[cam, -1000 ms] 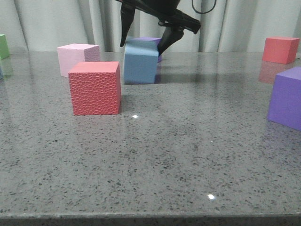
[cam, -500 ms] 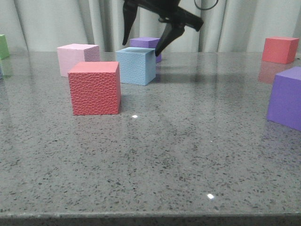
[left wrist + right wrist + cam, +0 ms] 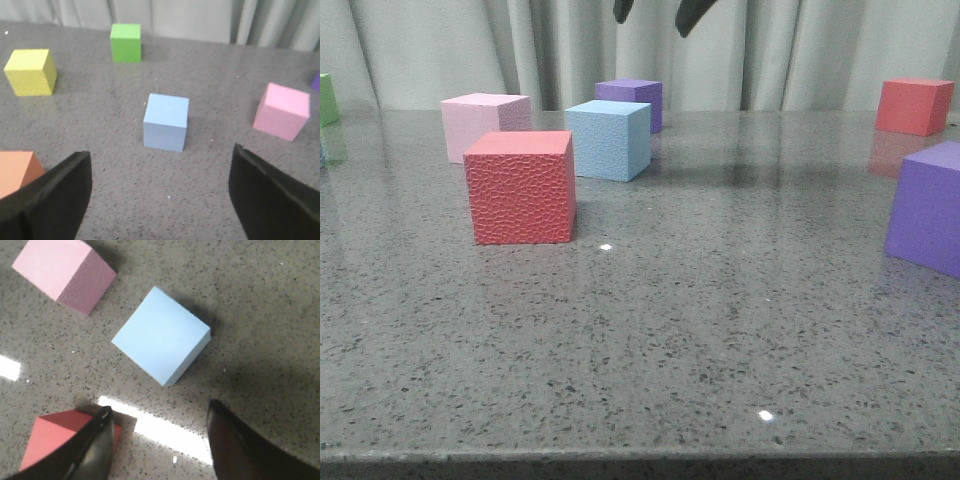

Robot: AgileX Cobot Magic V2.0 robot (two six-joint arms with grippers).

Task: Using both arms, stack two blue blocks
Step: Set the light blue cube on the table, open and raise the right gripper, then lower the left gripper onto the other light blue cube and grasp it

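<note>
One blue block (image 3: pixel 609 139) sits flat on the desk (image 3: pixel 720 300), just behind and right of the red cube (image 3: pixel 520 187), with the pink cube (image 3: pixel 485 124) behind the red cube and slightly to its left. The right hand (image 3: pixel 157 440) hangs above it, fingers spread, gripping nothing. The left hand (image 3: pixel 160 195), also spread and empty, faces what looks like the second blue block (image 3: pixel 166 121).

Right tool (image 3: pixel 655 12) released blue block (image 3: pixel 609 139) onto table, jaws apart, risen well above it.
</note>
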